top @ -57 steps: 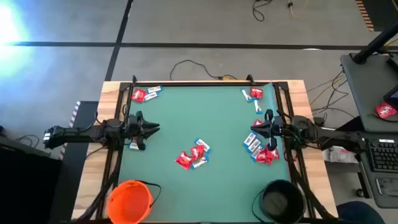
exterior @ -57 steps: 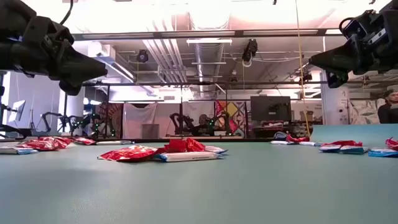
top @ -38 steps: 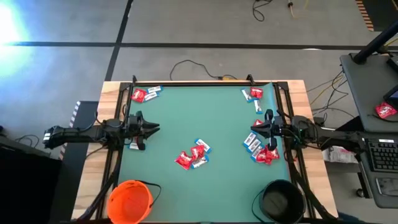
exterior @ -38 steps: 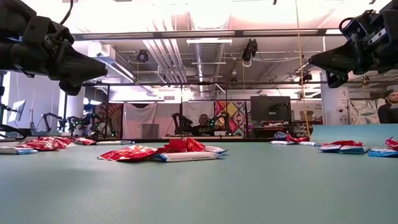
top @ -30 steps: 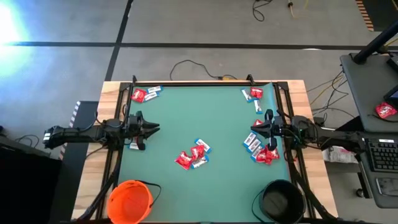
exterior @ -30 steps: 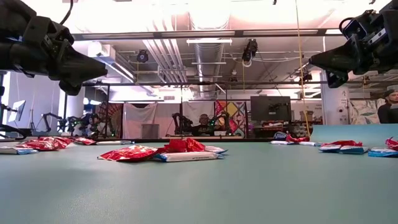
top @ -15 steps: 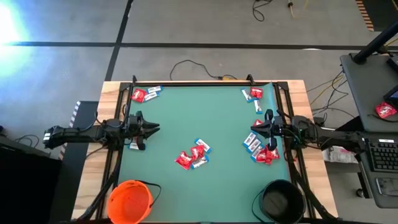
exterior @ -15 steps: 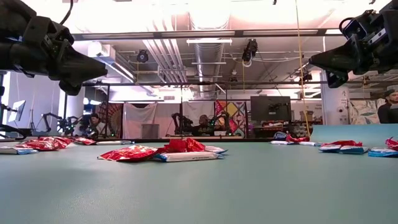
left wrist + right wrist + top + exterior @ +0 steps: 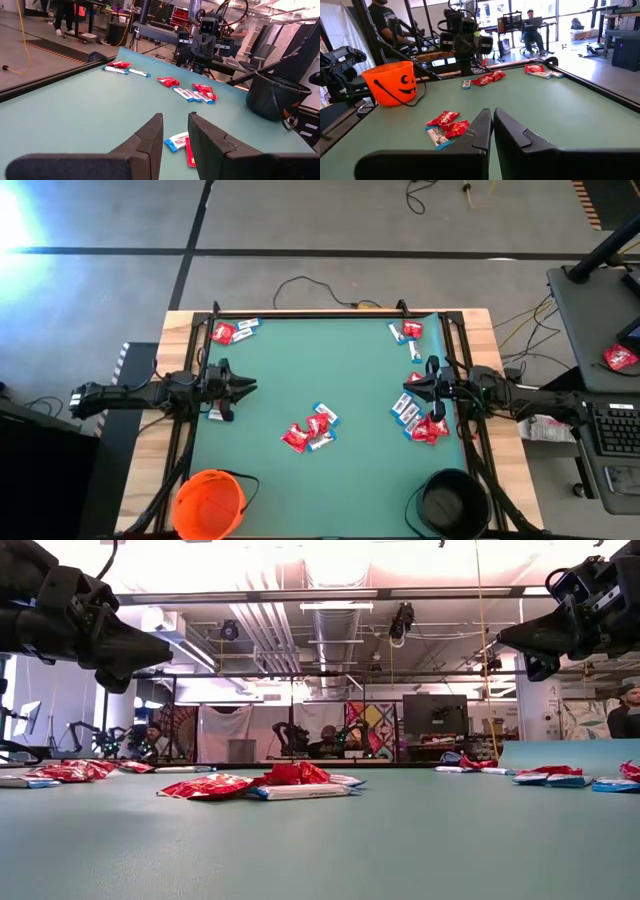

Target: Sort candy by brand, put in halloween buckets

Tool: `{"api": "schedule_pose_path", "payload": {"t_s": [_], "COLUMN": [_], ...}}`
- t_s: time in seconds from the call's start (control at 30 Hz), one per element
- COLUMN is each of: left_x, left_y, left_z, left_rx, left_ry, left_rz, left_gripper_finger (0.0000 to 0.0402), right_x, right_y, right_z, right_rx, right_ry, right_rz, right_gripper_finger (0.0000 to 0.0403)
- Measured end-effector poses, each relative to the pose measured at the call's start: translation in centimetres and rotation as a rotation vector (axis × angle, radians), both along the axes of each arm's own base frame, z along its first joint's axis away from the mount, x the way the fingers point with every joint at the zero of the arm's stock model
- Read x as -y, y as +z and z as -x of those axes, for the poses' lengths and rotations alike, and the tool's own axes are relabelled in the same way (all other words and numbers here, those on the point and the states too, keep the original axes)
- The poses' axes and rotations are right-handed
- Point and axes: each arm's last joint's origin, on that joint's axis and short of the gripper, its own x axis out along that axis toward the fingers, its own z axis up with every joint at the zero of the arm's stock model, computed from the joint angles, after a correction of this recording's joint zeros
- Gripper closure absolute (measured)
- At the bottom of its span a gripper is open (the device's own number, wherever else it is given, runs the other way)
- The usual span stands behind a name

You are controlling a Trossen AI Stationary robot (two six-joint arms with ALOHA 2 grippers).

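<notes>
Nothing appears sorted yet. In the high view the orange bucket (image 9: 209, 502) stands at the lower left of the tabletop (image 9: 330, 370) and the black bucket (image 9: 452, 502) at the lower right. No candy shows inside either, though the black one is too dark within to be sure.

All the candy seen, but for one red packet on the side desk at the right, lies loose on the green tabletop, in mixed red and blue-and-white clusters:
- a centre pile (image 9: 309, 430) just below the middle of the frame;
- a right pile (image 9: 420, 420) at the right edge, beside the right arm;
- a small group at the upper left corner (image 9: 233, 331);
- another group at the upper right corner (image 9: 408, 335);
- a small group at the left edge, just under the left arm.

The left gripper (image 9: 246, 386) hangs above the tabletop at centre left, over no candy. In its wrist view its fingers (image 9: 150, 135) stand slightly apart with nothing between them.

The right gripper (image 9: 411, 383) hangs at centre right, just above the right pile. In its wrist view its fingers (image 9: 482, 130) are pressed together and hold nothing.

Judging by this, the whole job is left: each piece has to be picked up, told apart by wrapper, and dropped into one bucket per brand. The mixed piles will likely need one-by-one picking.
</notes>
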Motion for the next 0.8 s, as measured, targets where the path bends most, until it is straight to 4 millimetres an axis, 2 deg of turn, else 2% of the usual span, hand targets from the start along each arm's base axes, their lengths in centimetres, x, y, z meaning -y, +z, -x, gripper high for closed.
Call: {"api": "schedule_pose_path", "payload": {"t_s": [0.3, 0.43, 0.53, 0.63, 0.7, 0.8], "left_x": [0.0, 0.0, 0.0, 0.0, 0.0, 0.0], "left_y": [0.0, 0.0, 0.0, 0.0, 0.0, 0.0], "left_z": [0.0, 0.0, 0.0, 0.0, 0.0, 0.0], "left_rx": [0.000, 0.000, 0.000, 0.000, 0.000, -0.001], "left_ry": [0.000, 0.001, 0.000, 0.000, 0.000, 0.001], "left_rz": [0.000, 0.000, 0.000, 0.000, 0.000, 0.000], "left_gripper_finger": [0.0326, 0.0326, 0.0326, 0.0326, 0.0326, 0.0326], "right_x": [0.0, 0.0, 0.2, 0.1, 0.1, 0.3], "right_y": [0.1, 0.4, 1.4, 2.8, 3.4, 4.0], "right_z": [0.0, 0.0, 0.1, 0.1, -0.2, -1.0], "right_rx": [0.008, 0.051, 0.167, 0.239, 0.176, -0.027], "right_ry": [0.000, 0.001, -0.053, -0.030, -0.022, -0.082], "right_rz": [-0.002, -0.156, -0.193, -0.261, -0.290, -0.328], "right_gripper_finger": [0.0390, 0.0390, 0.0390, 0.0390, 0.0390, 0.0390]}}
